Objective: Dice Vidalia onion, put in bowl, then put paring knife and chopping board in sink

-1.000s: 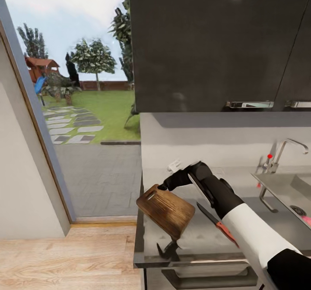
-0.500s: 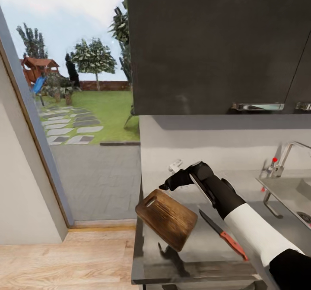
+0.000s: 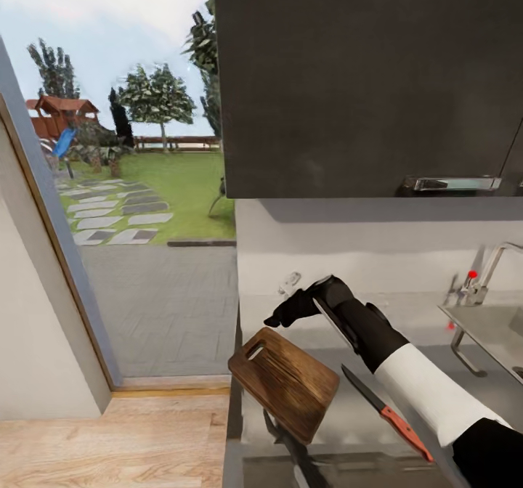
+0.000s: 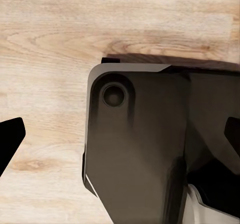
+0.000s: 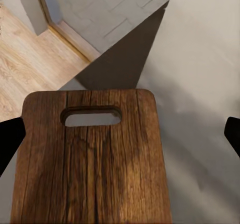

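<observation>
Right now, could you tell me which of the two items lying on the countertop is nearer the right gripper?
The chopping board: its slotted end lies just below the right gripper, while the paring knife lies farther along, beside the forearm.

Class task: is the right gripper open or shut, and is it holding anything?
Open and empty: in the right wrist view its fingertips sit far apart, above the chopping board.

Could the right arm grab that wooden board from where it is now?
Probably yes. The right gripper hovers open just above the handle-slot end of the board, and the right wrist view shows nothing lying between them. The knife lies off to the side on the countertop, out of the way.
</observation>
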Tool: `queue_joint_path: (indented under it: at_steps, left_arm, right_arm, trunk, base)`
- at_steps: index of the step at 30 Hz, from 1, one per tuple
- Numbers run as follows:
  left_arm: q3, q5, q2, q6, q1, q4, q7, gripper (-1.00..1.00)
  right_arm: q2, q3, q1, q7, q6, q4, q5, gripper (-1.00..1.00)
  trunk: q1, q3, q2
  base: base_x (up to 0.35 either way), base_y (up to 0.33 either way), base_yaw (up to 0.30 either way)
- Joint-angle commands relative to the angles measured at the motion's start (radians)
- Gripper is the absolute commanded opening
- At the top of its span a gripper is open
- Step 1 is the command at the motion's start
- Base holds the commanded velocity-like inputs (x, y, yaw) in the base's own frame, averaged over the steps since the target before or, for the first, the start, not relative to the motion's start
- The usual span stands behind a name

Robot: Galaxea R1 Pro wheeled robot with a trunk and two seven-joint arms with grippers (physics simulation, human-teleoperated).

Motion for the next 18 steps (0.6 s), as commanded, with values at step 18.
queue_joint_path:
  at_steps: [18]
  left_arm:
    - [0.001, 0.008, -0.001, -0.002, 0.000, 0.000, -0.001, 1.00]
  right_arm:
    - [-0.008, 0.012, -0.001, 0.029, -0.032, 0.022, 0.002, 1.00]
  trunk:
    - [0.000, 0.000, -0.001]
  base:
    - [0.000, 0.000, 0.000]
